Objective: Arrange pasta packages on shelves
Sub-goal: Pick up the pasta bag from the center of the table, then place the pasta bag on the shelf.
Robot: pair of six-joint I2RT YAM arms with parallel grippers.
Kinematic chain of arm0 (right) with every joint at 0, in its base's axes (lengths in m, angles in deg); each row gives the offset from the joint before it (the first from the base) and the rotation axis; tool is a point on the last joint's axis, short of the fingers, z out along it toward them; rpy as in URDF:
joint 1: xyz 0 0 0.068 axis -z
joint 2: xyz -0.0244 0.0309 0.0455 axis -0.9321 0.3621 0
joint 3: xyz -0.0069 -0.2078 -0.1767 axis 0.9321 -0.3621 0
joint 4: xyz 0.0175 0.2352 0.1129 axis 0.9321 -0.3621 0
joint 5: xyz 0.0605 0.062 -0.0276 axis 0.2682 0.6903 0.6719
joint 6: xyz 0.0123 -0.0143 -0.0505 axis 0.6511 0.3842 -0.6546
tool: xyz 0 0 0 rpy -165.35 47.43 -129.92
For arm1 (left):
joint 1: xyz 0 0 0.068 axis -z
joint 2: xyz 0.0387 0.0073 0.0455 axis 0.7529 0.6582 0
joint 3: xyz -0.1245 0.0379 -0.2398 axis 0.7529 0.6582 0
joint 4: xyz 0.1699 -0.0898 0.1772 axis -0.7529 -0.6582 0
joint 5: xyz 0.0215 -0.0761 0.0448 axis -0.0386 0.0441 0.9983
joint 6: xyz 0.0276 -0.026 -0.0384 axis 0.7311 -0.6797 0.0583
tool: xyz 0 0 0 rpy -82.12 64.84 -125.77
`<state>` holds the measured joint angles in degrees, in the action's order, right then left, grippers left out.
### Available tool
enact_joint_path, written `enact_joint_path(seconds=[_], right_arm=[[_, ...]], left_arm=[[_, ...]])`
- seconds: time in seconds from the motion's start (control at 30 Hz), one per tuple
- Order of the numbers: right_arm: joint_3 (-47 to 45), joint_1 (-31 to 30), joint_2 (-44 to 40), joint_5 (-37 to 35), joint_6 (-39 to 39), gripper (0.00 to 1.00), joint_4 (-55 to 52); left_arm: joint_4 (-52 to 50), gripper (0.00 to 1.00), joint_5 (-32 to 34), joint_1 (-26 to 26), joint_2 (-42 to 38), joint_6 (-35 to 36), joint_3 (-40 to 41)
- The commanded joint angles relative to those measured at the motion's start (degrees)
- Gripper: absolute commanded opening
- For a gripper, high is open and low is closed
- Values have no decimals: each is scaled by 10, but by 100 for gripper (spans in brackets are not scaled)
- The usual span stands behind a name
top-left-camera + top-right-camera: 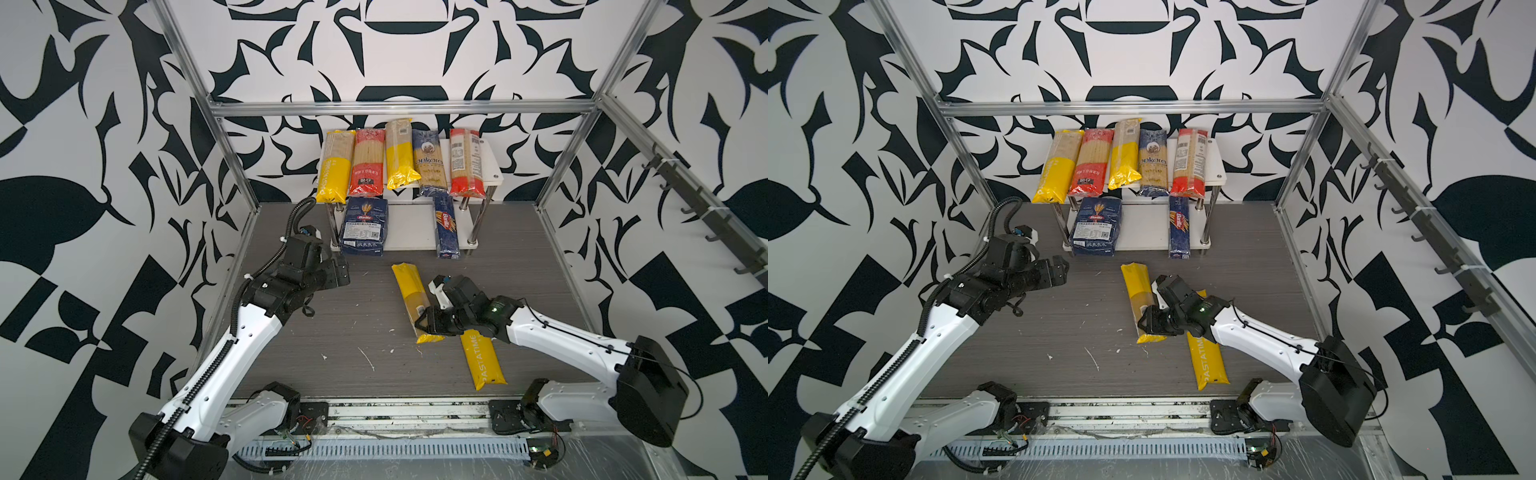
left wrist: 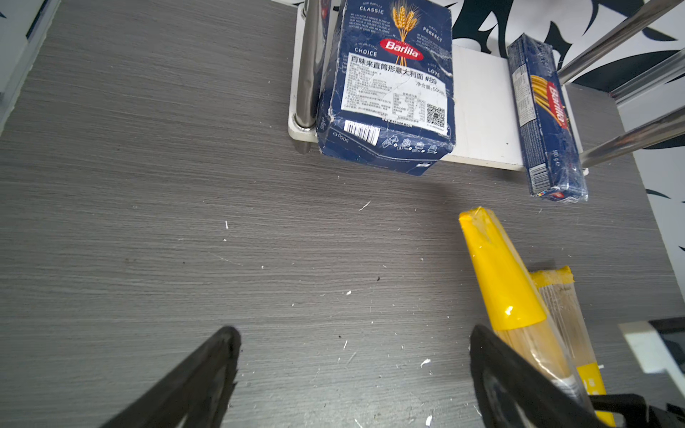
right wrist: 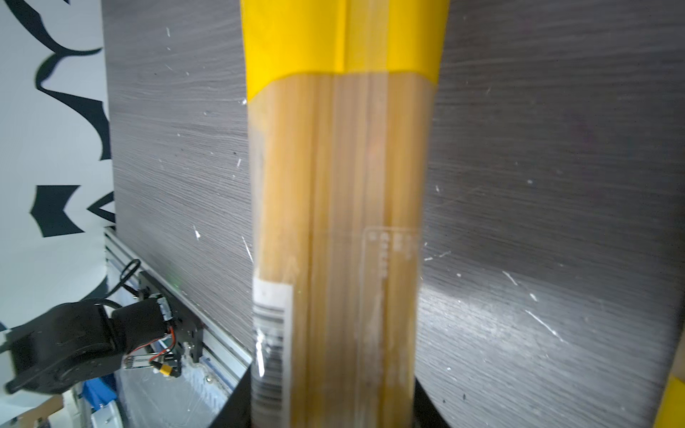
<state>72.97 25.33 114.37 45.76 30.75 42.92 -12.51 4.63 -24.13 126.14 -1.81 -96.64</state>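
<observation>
**Right gripper (image 1: 424, 320) clamped on a yellow bag (image 1: 409, 291) near its end**

Across the table (image 1: 332, 332), the shelves (image 1: 493, 166) were seen at the back. Five bags (image 1: 399, 158) were laid side by side on the upper board. A wide pack (image 1: 363, 226) and a slim box (image 1: 446, 230) were set on the lower board, with bare board between them. A second bag (image 1: 484, 361) was seen flat on the table, partly under the right arm. The left gripper (image 1: 338, 272) was held empty above the table, jaws spread wide, near the wide pack. White crumbs (image 1: 365, 357) were scattered about.

The yellow bag was pinched across its width in front of the shelves, apart from them. Whether it was fully clear of the table could not be told. The hold was taken on the clear film by the barcode, toward the near end, so most of the length was unsupported.

The yellow bag was judged light but long. It would be stiff along the strands, brittle if bent, and slick in its film. A hold nearer the middle was judged steadier. With this one, droop or twist at the far end was to be expected, and strands could be snapped by a hard squeeze.

Its long axis was laid front to back, slightly slanted. The solid yellow end was pointed at the shelves and the crimped end toward the robot. The shelved bags were laid much the same way, so little turning was judged necessary.
</observation>
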Motion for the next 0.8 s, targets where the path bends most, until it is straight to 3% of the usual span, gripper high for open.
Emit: enact_joint_path(seconds=[0.0, 0.77], right_arm=[[46, 10, -24, 26, -29, 0, 80], [271, 139, 153, 128, -117, 0, 90]], left_arm=[[-24, 99, 11, -3, -5, -7, -17], [-26, 99, 52, -4, -13, -17, -38]])
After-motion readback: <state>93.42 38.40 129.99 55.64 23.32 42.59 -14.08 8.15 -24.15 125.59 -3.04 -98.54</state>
